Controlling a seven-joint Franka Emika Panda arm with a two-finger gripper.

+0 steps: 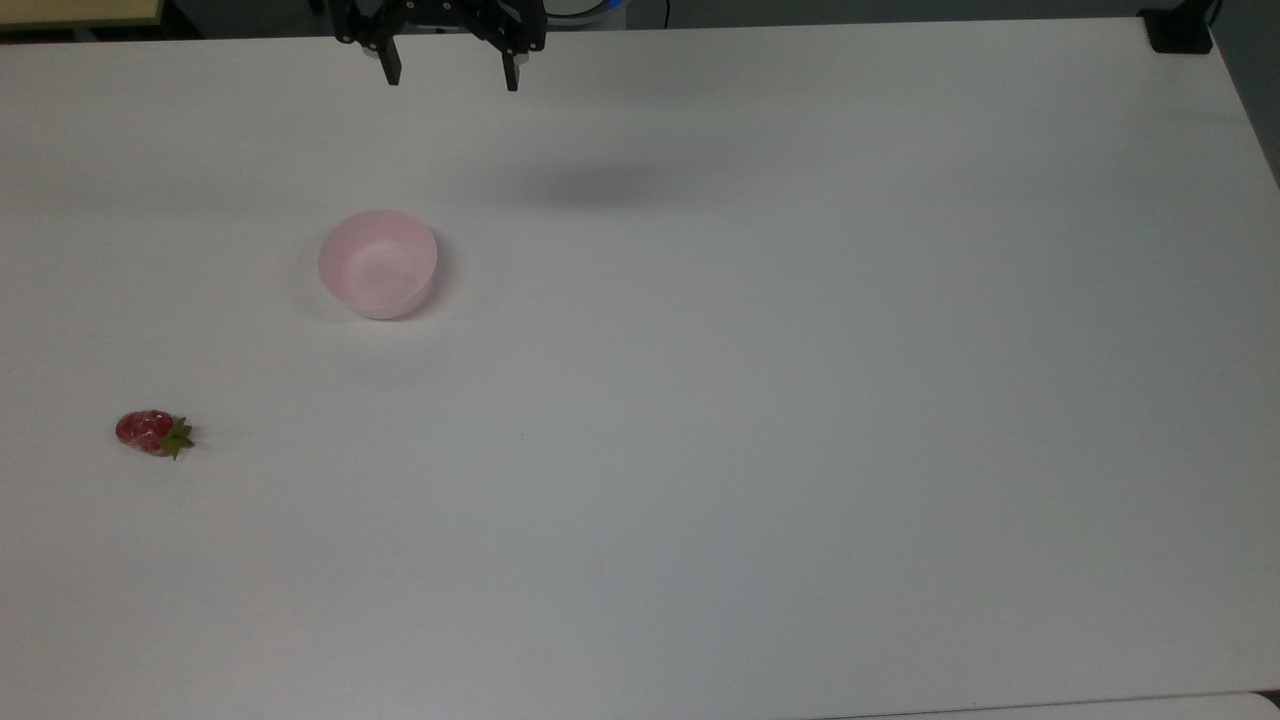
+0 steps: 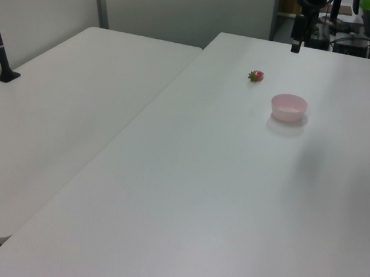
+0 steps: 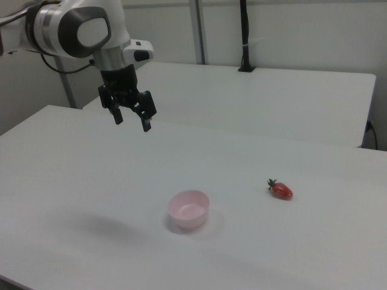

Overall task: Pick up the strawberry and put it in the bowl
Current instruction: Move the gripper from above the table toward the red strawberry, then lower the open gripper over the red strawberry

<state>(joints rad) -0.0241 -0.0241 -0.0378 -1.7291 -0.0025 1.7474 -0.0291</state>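
Top view shows you nothing done yet: your gripper (image 1: 449, 82) hangs with fingers spread and empty at the table's (image 1: 760, 420) twelve o'clock edge, the strawberry (image 1: 152, 433) lies untouched at eight o'clock of the bowl (image 1: 378, 264), well apart.

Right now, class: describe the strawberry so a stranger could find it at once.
Start at the large white table. In the top view, look below and left of the pink bowl, near the top view's left edge. The strawberry lies alone there: small, glossy red, green leafy cap, far smaller than the bowl.
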